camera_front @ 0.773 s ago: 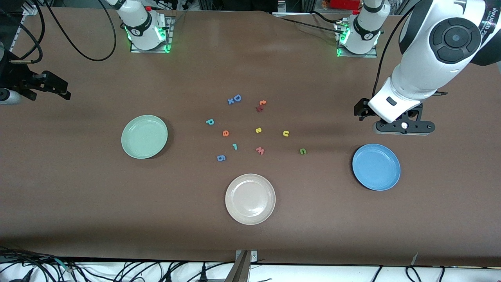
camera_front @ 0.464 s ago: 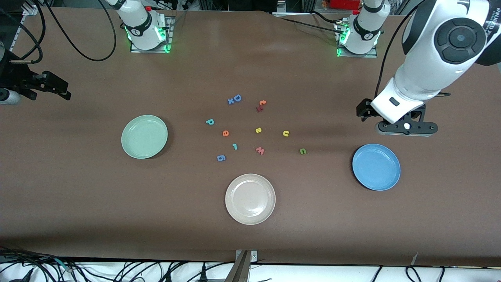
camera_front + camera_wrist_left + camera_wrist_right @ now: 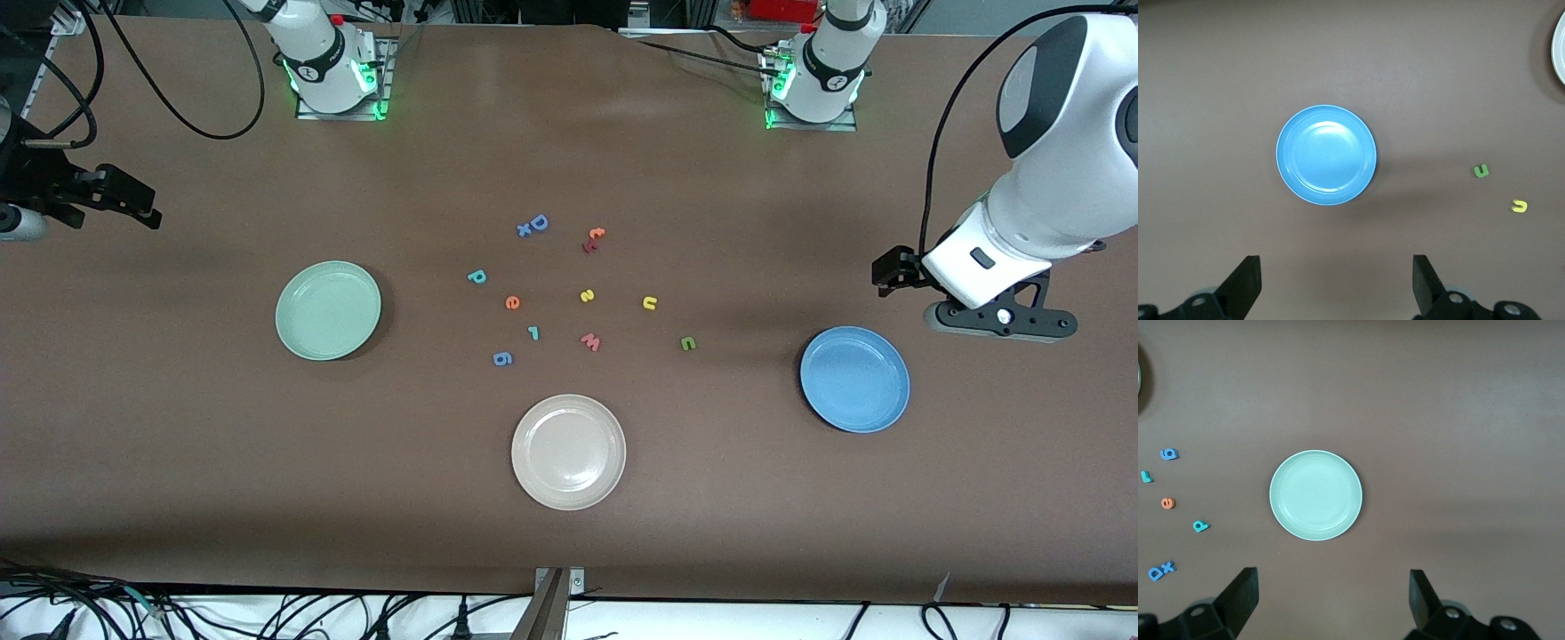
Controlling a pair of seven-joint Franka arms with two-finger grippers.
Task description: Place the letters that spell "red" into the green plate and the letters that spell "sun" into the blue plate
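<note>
Both grippers stood wide open and empty: the right gripper (image 3: 1328,603) hung over bare table beside the green plate (image 3: 328,310), the left gripper (image 3: 1337,283) beside the blue plate (image 3: 854,380), each seemingly stationed by its own target. Between the plates all letters lay loose on the table: teal d (image 3: 476,276), orange e (image 3: 512,303), teal r (image 3: 533,333), yellow s (image 3: 587,295), yellow u (image 3: 650,303), olive n (image 3: 687,343). Spare pieces read D (image 3: 538,222), 6 (image 3: 502,358), w (image 3: 590,341); no brand was legible.

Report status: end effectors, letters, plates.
Left end effector open, up over bare table by blue plate. Right end effector open up beside green plate. Both plates empty, all letters on table. Nothing in the way.
</note>
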